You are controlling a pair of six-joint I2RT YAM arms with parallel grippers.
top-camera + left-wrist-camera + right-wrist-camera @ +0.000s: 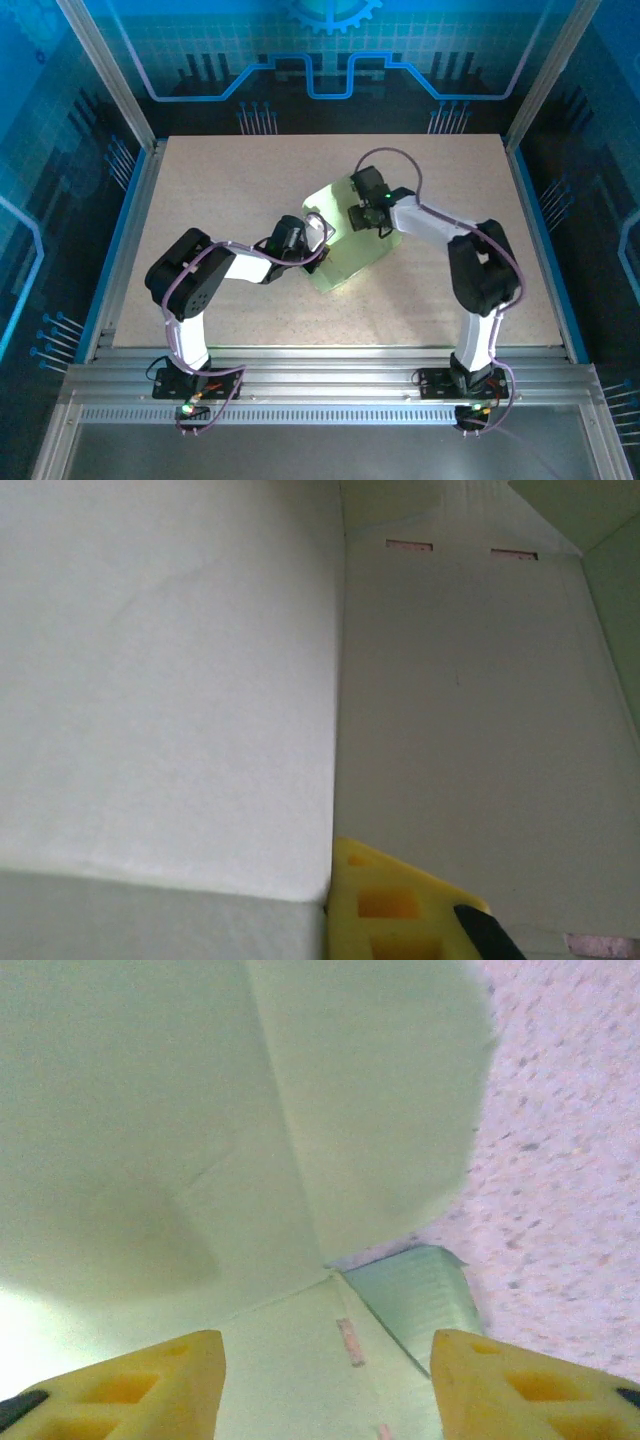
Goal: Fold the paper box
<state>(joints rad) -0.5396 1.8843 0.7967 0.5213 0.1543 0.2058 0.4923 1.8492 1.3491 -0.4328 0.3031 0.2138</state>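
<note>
The paper box point(352, 268) is a pale light-green card sheet lying partly folded in the middle of the table, with panels raised. My left gripper point(318, 236) is at its left side, shut on an upright panel point(180, 680). One yellow finger point(400, 908) shows beside the panel's edge, and the other is hidden behind it. My right gripper point(358, 214) hovers over the box's far part, open point(330, 1390), with nothing between its fingers. Under it lie the box floor with a slot point(350, 1342) and a small side flap point(415, 1295).
The speckled beige table point(220, 190) has bare room all around the box. Aluminium rails and blue walls point(110, 230) border it on the left, right and far sides. Bare table point(560, 1160) lies just right of the box.
</note>
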